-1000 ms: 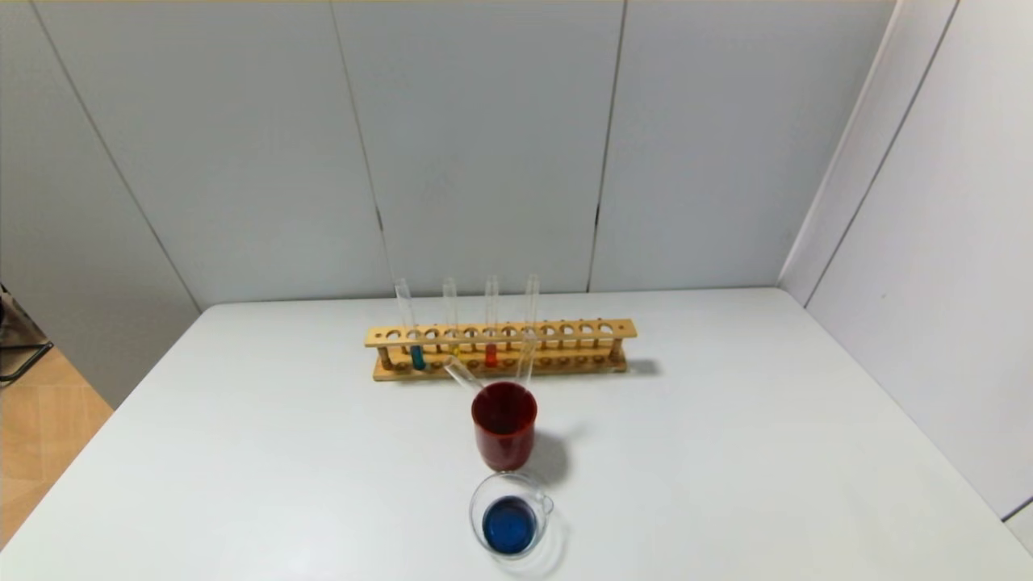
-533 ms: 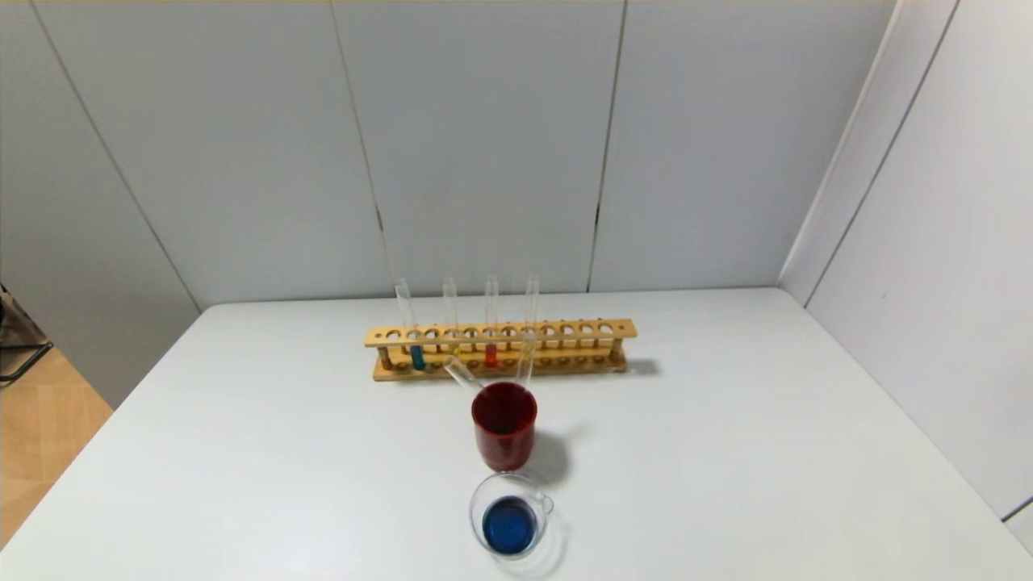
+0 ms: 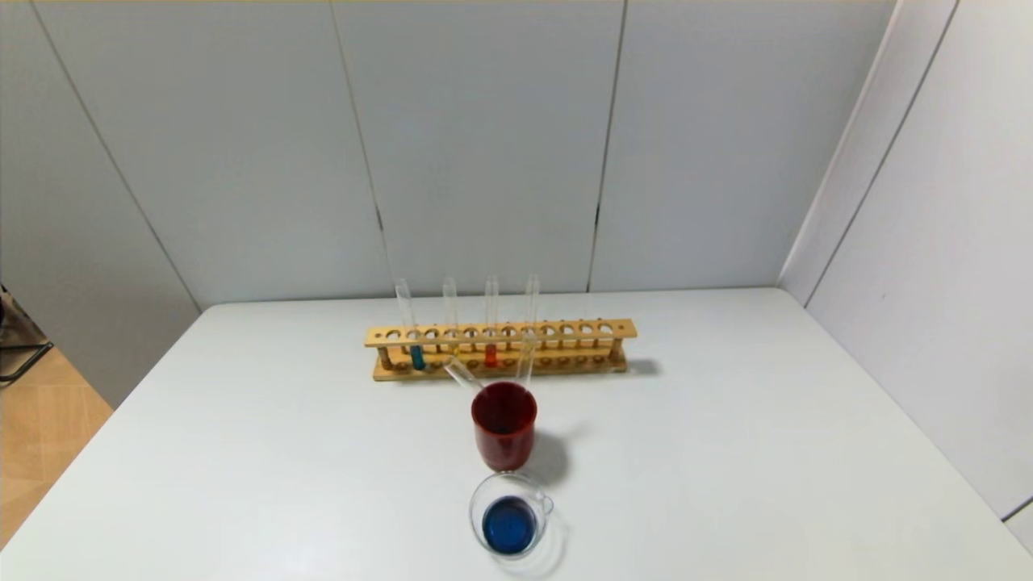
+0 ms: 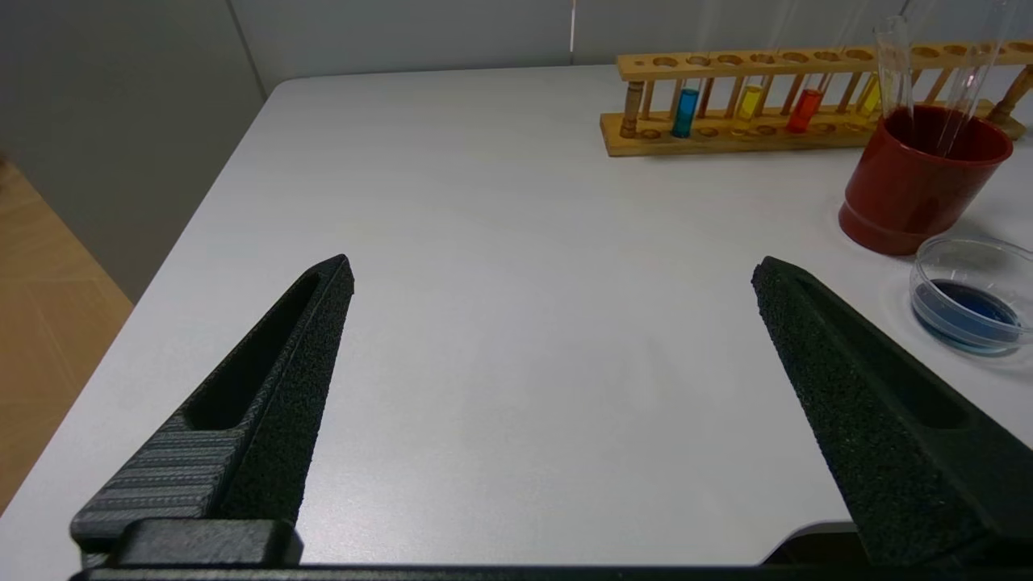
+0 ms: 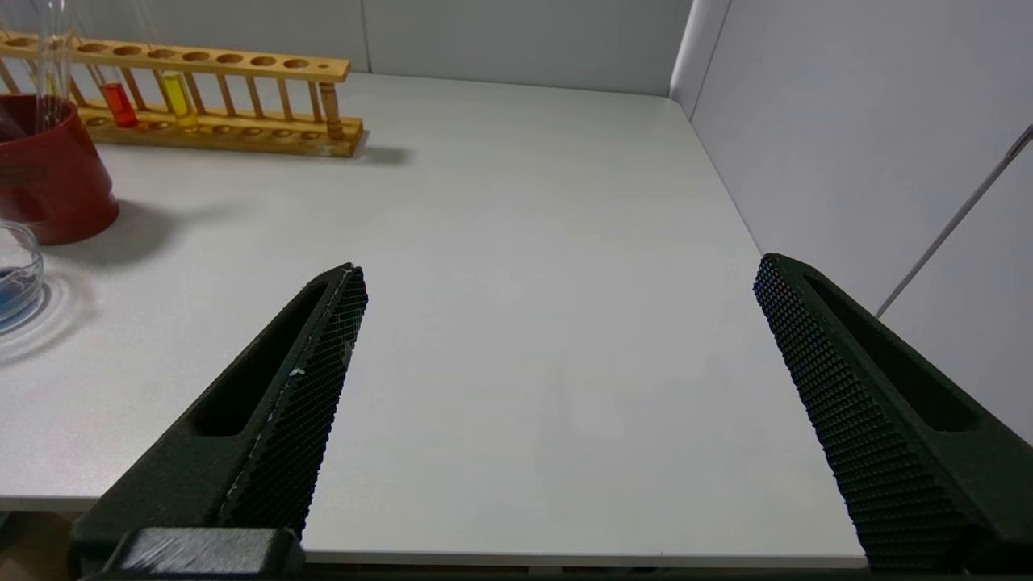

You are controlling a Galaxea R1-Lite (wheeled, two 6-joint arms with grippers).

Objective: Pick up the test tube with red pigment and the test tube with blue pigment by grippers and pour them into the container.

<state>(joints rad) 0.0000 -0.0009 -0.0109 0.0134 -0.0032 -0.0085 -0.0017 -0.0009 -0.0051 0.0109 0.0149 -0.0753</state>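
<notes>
The test tube with blue pigment (image 3: pixel 416 355) stands at the left of a wooden rack (image 3: pixel 565 331); it also shows in the left wrist view (image 4: pixel 686 111). The test tube with red pigment (image 3: pixel 491 353) stands near the rack's middle, also in the wrist views (image 4: pixel 804 110) (image 5: pixel 119 103). The clear container (image 3: pixel 510 516) with dark blue liquid sits near the table's front edge (image 4: pixel 968 303). My left gripper (image 4: pixel 553 270) is open and empty over the table's near left. My right gripper (image 5: pixel 561 270) is open and empty at the near right edge. Neither shows in the head view.
A dark red cup (image 3: pixel 504 425) holding two empty glass tubes stands between rack and container. Yellow-liquid tubes (image 4: pixel 749 101) sit in the rack. A white wall (image 3: pixel 928 242) borders the table's right side.
</notes>
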